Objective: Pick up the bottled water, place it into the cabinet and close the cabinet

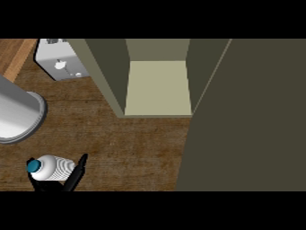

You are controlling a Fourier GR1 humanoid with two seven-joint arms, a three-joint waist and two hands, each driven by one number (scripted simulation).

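Note:
The bottled water [53, 168], a ribbed white bottle with a teal cap, shows from above at the lower left over the wooden counter [122, 143]. My left hand [76, 173] is curled round it, black fingers on either side, and its lower part is hidden. A grey-white cylindrical object [6, 108] looms large at the left edge. The cabinet [156, 87] stands open at top centre, and its pale shelf holds nothing that I can see. Its dark door [261, 126] is swung out and fills the right side. My right hand is out of sight.
A white boxy object [59, 63] sits at the back left beside the cabinet's left wall [105, 76]. A lighter wooden surface [6, 56] shows in the top left corner. Bare counter lies between the bottle and the cabinet's front edge.

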